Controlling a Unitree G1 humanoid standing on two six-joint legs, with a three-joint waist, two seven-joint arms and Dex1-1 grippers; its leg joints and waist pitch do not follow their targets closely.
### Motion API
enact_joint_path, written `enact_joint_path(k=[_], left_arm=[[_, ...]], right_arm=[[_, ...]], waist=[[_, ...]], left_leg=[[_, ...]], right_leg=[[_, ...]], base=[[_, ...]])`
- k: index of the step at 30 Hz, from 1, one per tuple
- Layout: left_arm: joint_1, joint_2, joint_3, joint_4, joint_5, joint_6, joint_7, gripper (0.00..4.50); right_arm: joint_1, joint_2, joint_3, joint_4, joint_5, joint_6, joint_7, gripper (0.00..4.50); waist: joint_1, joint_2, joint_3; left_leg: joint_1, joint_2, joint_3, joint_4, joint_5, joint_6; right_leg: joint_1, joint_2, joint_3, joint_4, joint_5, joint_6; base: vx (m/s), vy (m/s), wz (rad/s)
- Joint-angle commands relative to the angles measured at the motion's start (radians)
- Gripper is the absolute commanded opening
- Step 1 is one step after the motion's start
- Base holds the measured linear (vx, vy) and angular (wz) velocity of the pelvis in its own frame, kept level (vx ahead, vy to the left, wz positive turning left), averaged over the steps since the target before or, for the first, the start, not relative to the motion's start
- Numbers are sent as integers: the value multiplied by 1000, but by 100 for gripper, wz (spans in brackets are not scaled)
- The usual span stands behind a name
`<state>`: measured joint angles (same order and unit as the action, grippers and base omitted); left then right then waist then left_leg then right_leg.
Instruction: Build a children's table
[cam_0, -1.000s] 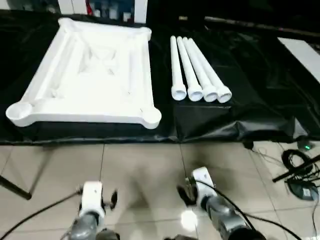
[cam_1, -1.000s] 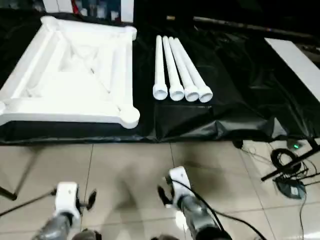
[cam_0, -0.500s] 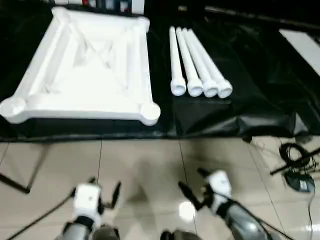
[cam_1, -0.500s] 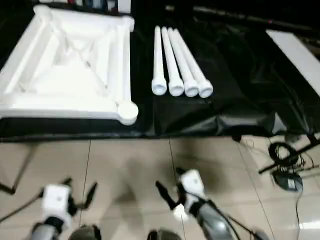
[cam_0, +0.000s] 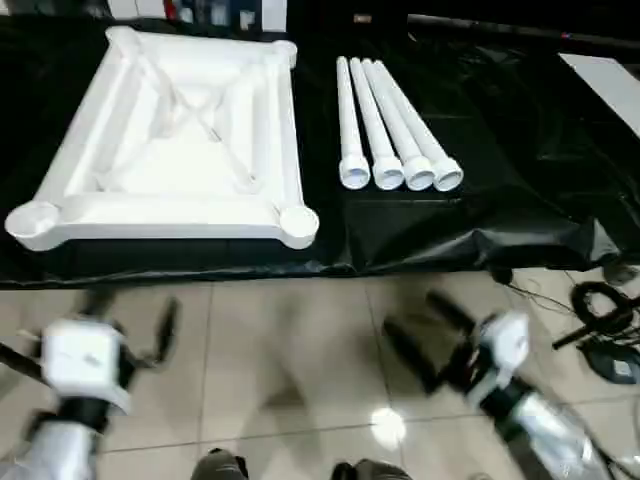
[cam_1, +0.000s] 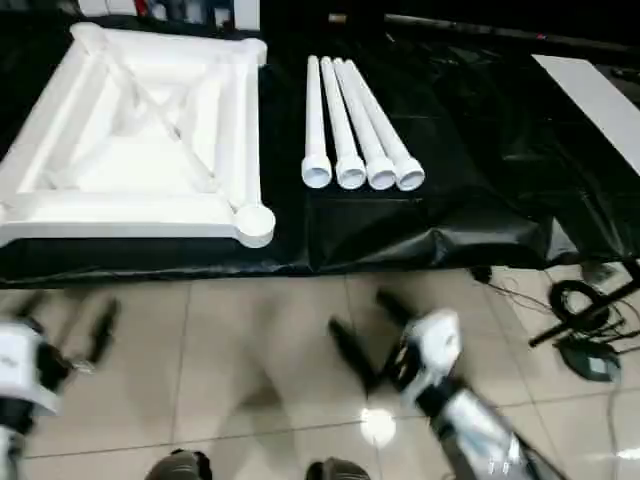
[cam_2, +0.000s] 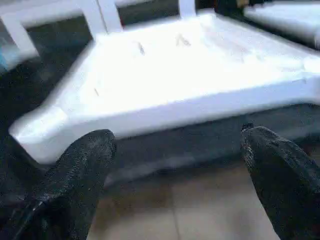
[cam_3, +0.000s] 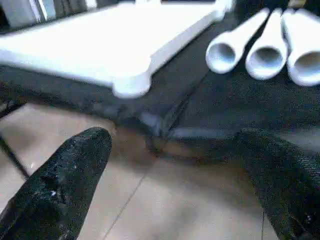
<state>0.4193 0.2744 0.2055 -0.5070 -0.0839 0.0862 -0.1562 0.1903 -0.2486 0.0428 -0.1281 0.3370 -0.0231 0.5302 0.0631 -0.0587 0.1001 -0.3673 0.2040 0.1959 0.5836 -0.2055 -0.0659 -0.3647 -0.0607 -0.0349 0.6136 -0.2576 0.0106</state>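
The children's table lies in parts on a black-covered platform. Its white top (cam_0: 160, 215) rests upside down on the left, ribs and round corner sockets facing up. Several white tube legs (cam_0: 385, 120) lie side by side to its right, collared ends toward me. Both grippers hover over the tiled floor in front of the platform, holding nothing. My left gripper (cam_0: 130, 315) is open below the top's near left corner. My right gripper (cam_0: 425, 335) is open below the legs' ends. The left wrist view looks at the top's near edge (cam_2: 190, 105); the right wrist view shows a corner socket (cam_3: 130, 82) and leg ends (cam_3: 267, 57).
A black sheet (cam_0: 500, 150) covers the low platform, and its front edge drops to the beige tiled floor (cam_0: 290, 340). Cables and a small device (cam_0: 605, 345) lie on the floor at the right. A white board (cam_0: 610, 85) sits at the far right.
Both arms have swung outward: the left gripper has moved left and the right gripper right and toward the platform. The table parts have not moved.
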Motion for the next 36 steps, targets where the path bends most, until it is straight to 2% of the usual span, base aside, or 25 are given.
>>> enact_joint_path(k=[1,3,5,7,10,11,14,16,18,19,20,21,22,23,24,25,26,27,29,30,31,33,34,35,36], left_arm=[[-33,17,43,-36,17,50,27,446],[-100,54,117,-49,1,96,47,446],[-124,71,155,-56,-22,125,56,446],[-159,131,229,-49,-96,172,45,446],[-149,181,246,-48,-96,191,-5,446],[-151,184,254,-50,-100,203,-12,446],[-199,185,290,-32,-127,238,-2,446],[-261,199,314,-14,-169,278,5,446],[-283,207,320,-10,-194,297,7,446],[-311,218,307,13,-220,292,-16,446],[-349,220,277,51,-275,268,-83,446],[-353,220,274,54,-279,264,-90,446],[-396,195,251,80,-320,237,-128,446],[-417,178,238,97,-319,227,-128,446],[-428,169,231,105,-319,222,-127,446],[-452,147,209,122,-321,219,-136,446],[-495,113,150,178,-286,177,-154,446],[-519,98,96,229,-224,109,-165,446],[-537,82,66,265,-204,92,-168,446],[-553,67,41,294,-187,86,-164,446],[-572,46,28,320,-189,91,-148,446],[-598,24,-9,371,-170,94,-126,446],[-596,23,-59,393,-140,78,-140,446],[-589,24,-80,399,-125,67,-148,446],[-587,23,-88,401,-119,62,-151,446]], right_arm=[[-43,12,-34,53,-5,-10,-43,450],[-96,53,-60,110,-11,-32,-92,450],[-109,72,-68,112,-5,-21,-116,450],[-116,113,-60,69,-1,25,-163,450],[-95,98,-16,23,-46,42,-154,450],[-91,88,-16,10,-43,49,-151,450],[-104,65,-61,14,-6,57,-155,450],[-136,68,-103,33,15,64,-164,450],[-149,71,-114,36,21,70,-167,450],[-171,77,-124,42,35,72,-167,450],[-206,93,-139,57,64,81,-181,450],[-209,95,-140,59,65,80,-183,450],[-238,110,-148,79,90,77,-191,450],[-251,109,-143,94,69,70,-203,450],[-258,108,-140,102,58,66,-209,450],[-273,111,-140,112,60,73,-207,450],[-300,117,-134,130,55,88,-205,450],[-317,120,-126,137,52,96,-198,450],[-329,117,-118,143,47,99,-187,450],[-342,117,-117,147,48,99,-178,450],[-355,118,-121,154,54,101,-174,450],[-377,123,-112,182,39,96,-177,450],[-395,113,-102,226,-15,89,-216,450],[-404,105,-99,247,-44,89,-242,450],[-406,102,-98,254,-54,89,-252,450]], waist=[[22,29,-64],[37,37,-66],[53,45,-68],[67,45,-72],[73,53,-81],[73,49,-81],[81,58,-86],[82,49,-87],[81,49,-89],[70,4,-89],[73,20,-90],[67,21,-93],[60,12,-92],[57,18,-96],[51,2,-97],[50,8,-100],[46,-22,-97],[44,-31,-100],[42,-29,-107],[42,-14,-108],[37,-23,-107],[30,-28,-112],[24,-42,-111],[21,-37,-108],[20,-41,-109]], left_leg=[[13,35,-32,-64,-106,34],[13,31,-33,-64,-110,36],[15,27,-32,-64,-155,18],[15,28,-34,-65,-151,10],[15,28,-37,-66,-149,-1],[17,30,-36,-68,-154,-10],[23,30,-35,-70,-190,-35],[23,28,-34,-72,-216,-43],[24,26,-37,-74,-225,-53],[19,27,-32,-74,-213,-42],[25,23,-33,-75,-212,-41],[27,25,-33,-77,-221,-48],[23,27,-33,-78,-215,-52],[23,27,-34,-80,-222,-67],[26,28,-31,-78,-217,-69],[28,27,-31,-75,-210,-75],[16,25,-29,-76,-176,-62],[26,26,-26,-72,-164,-54],[24,29,-30,-71,-152,-61],[24,29,-31,-72,-145,-67],[25,30,-31,-71,-149,-77],[24,28,-30,-66,-135,-79],[21,27,-28,-64,-133,-74],[22,28,-28,-67,-147,-78],[21,28,-27,-66,-145,-79]], right_leg=[[33,-64,40,-49,221,-183],[31,-66,39,-50,199,-182],[24,-66,41,-54,104,-186],[24,-66,41,-50,82,-174],[21,-59,39,-49,67,-140],[19,-59,40,-48,55,-132],[13,-58,41,-50,28,-115],[13,-57,41,-53,12,-109],[12,-58,39,-50,-6,-107],[18,-56,39,-57,-16,-98],[11,-60,41,-54,-69,-89],[7,-61,41,-57,-98,-85],[9,-59,41,-58,-95,-83],[9,-60,39,-55,-97,-80],[7,-57,39,-58,-84,-79],[7,-58,40,-53,-49,-83],[17,-60,41,-51,-47,-72],[9,-60,41,-55,-51,-63],[15,-63,39,-51,-23,-51],[14,-62,38,-49,2,-50],[13,-58,36,-47,35,-53],[16,-57,35,-44,84,-68],[18,-57,36,-45,84,-76],[15,-58,36,-49,40,-76],[16,-59,37,-51,31,-75]], base=[[0,0,0],[0,0,0],[0,0,0],[0,0,0],[0,0,0],[0,0,0],[0,0,0],[0,0,0],[0,0,0],[0,0,0],[0,0,0],[0,0,0],[0,0,0],[0,0,0],[0,0,0],[0,0,0],[0,0,0],[0,0,0],[0,0,0],[0,0,0],[0,0,0],[0,0,0],[0,0,0],[0,0,0],[0,0,0]])
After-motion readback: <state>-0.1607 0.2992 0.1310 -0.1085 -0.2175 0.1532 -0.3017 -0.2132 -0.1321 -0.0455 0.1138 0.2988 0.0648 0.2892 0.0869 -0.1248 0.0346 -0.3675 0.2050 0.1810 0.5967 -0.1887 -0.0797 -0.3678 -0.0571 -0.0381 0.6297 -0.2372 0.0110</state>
